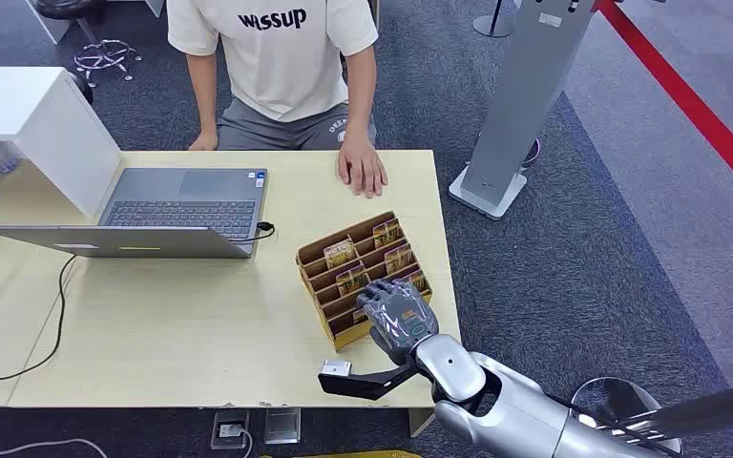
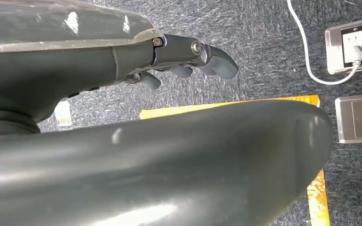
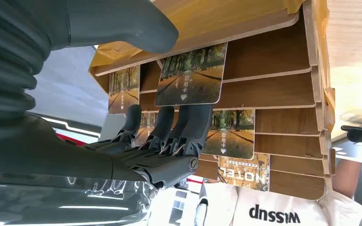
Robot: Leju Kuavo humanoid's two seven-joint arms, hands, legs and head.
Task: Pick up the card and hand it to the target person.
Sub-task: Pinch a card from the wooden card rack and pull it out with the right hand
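Right hand (image 1: 397, 317) of mine is down over the near rows of the wooden card rack (image 1: 321, 260) at the table's (image 1: 200, 315) right edge, and from the wrist my dark fingers (image 3: 188, 123) reach up behind the front card (image 3: 191, 75), thumb arched above the slat, though whether that card is pinched I cannot tell. Left hand (image 2: 188, 59) hangs low over the grey carpet, fingers open and holding nothing, while the person (image 1: 282, 57) sits across the table with a hand (image 1: 361, 167) flat on it beside the open laptop (image 1: 153, 215).
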